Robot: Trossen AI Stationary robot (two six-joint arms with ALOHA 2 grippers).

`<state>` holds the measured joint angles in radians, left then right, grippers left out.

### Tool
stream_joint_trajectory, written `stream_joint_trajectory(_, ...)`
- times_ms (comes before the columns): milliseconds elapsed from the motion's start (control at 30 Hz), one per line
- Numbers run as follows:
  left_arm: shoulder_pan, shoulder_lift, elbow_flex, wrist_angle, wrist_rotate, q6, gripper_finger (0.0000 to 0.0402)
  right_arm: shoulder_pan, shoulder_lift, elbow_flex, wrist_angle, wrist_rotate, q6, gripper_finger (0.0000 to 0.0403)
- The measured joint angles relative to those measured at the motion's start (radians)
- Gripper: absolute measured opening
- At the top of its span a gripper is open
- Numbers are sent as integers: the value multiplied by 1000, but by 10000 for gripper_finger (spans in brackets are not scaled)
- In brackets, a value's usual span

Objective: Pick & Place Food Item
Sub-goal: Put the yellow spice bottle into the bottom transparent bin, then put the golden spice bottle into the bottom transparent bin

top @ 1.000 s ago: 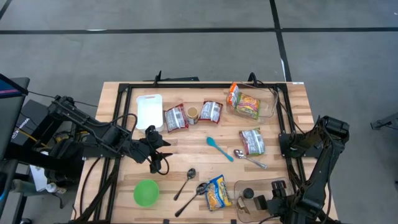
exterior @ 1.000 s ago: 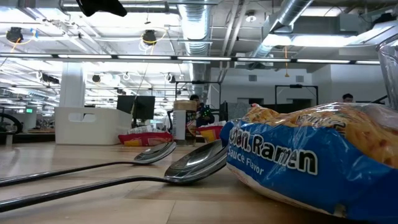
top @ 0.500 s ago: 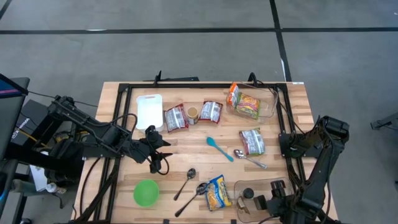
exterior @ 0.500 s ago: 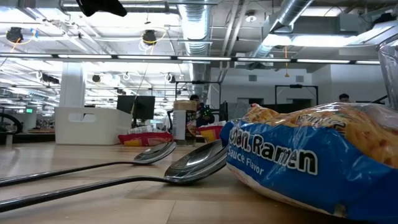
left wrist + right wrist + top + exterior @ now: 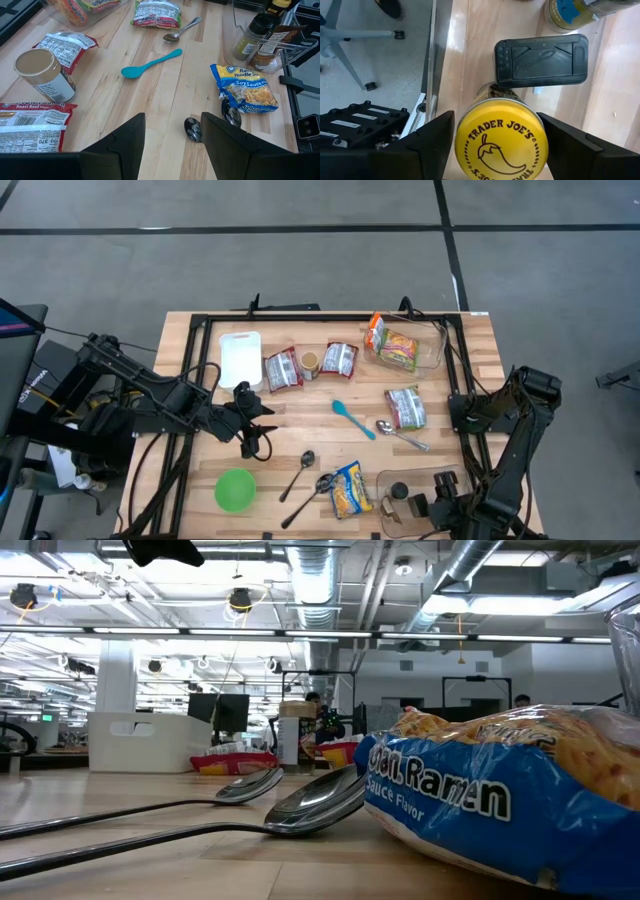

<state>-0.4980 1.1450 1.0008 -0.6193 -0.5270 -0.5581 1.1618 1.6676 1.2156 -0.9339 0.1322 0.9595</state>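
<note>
A jar with a yellow "Trader Joe's" lid (image 5: 501, 145) stands upright in the clear container (image 5: 388, 480) at the table's near right. My right gripper (image 5: 496, 131) hangs over it, pointing down, open, with one finger on each side of the lid. My left gripper (image 5: 172, 142) hovers open above the table's left half (image 5: 255, 425), with nothing between its fingers. A blue and yellow ramen packet (image 5: 348, 488) lies flat on the table beside two metal spoons (image 5: 300, 470). My right gripper's two fingers (image 5: 432, 145) stand close against opposite sides of the jar's yellow lid (image 5: 465, 150), coming from above. Whether they touch the lid, I cannot tell. The jar stands upright in the container.
A black flat case (image 5: 540, 60) and other bottles (image 5: 250, 42) share the container. Farther off lie a teal spoon (image 5: 352, 418), a third metal spoon (image 5: 400, 435), red ramen packets (image 5: 283, 368), a labelled jar (image 5: 309, 362), a white tray (image 5: 240, 358), a green bowl (image 5: 235, 488) and a clear tub of noodles (image 5: 405, 350).
</note>
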Motion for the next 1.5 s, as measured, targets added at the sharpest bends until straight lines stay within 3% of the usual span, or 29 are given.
stream_joint_trajectory(167,0,0,0,0,0,0,186,0,0,0,-1,0,1,283)
stream_joint_trajectory(400,0,0,0,0,0,0,186,0,0,0,-5,-1,-25,355)
stream_joint_trajectory(567,0,0,0,0,0,0,186,-6,0,6,0,-1,-46,383)
stream_joint_trajectory(1033,0,0,0,0,0,0,186,-47,0,197,-146,-1,-138,385)
stream_joint_trajectory(1500,0,0,0,0,0,0,186,-214,0,459,-415,-1,-390,385)
